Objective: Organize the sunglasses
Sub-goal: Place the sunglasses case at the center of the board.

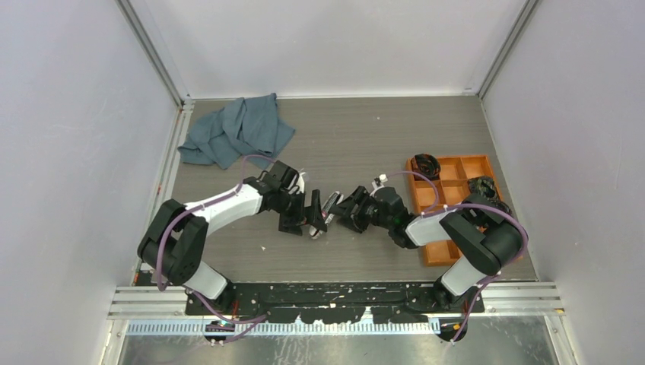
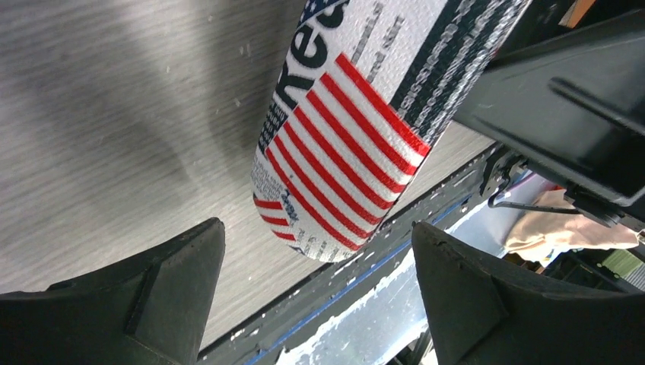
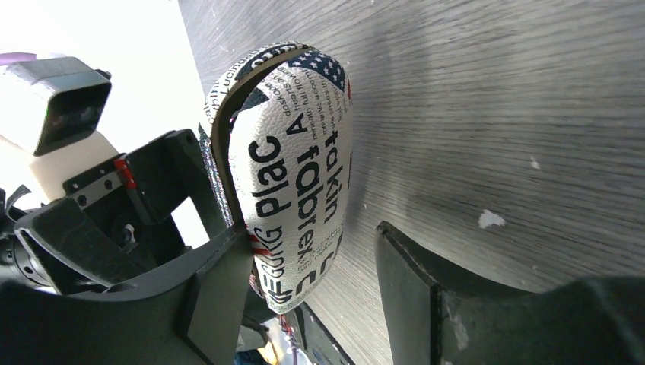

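Sunglasses unseen; patterned case [image 1: 329, 205] stands between the spread fingers of left tool [image 2: 316, 232] and right tool [image 3: 308, 232].

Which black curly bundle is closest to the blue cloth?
The corner bundle, at the orange tray's far-left end; the other bundle sits by its right edge.

The table [image 1: 357, 137] is a grey, wood-grained desk with a few small white specks on its surface. A crumpled blue-grey cloth [image 1: 236, 133] lies at the far left corner. An orange compartment tray [image 1: 465, 169] sits along the right edge, running from mid-depth toward the near right corner.
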Action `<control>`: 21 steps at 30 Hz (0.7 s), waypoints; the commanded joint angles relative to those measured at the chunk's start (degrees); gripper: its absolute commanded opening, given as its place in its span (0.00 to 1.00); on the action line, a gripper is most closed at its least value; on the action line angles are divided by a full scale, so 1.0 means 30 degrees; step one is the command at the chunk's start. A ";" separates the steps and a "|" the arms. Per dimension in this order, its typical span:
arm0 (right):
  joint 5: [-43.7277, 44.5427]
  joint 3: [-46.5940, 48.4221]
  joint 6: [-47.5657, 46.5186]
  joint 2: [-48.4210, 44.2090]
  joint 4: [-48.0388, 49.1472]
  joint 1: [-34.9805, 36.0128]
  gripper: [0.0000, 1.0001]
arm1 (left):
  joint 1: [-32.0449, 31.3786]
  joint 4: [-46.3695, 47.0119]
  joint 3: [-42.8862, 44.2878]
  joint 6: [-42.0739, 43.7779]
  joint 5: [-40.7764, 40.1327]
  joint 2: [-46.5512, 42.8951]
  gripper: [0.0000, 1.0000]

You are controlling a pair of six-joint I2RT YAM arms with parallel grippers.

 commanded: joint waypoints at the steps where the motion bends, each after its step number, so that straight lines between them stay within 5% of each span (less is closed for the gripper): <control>1: -0.0639 -0.0194 0.0171 -0.0200 0.1792 -0.0219 0.65 | -0.0028 0.2290 0.0159 0.0065 0.0773 0.0413 0.92; 14: -0.1800 -0.0454 0.0523 0.0796 0.3246 -0.0373 0.65 | -0.0011 0.2000 0.1258 0.0653 -0.0296 0.3264 0.81; 21: -0.2986 -0.1024 -0.0387 -0.0478 0.1442 -0.0771 0.65 | -0.0040 0.1879 0.1277 0.0093 -0.0963 0.3696 0.79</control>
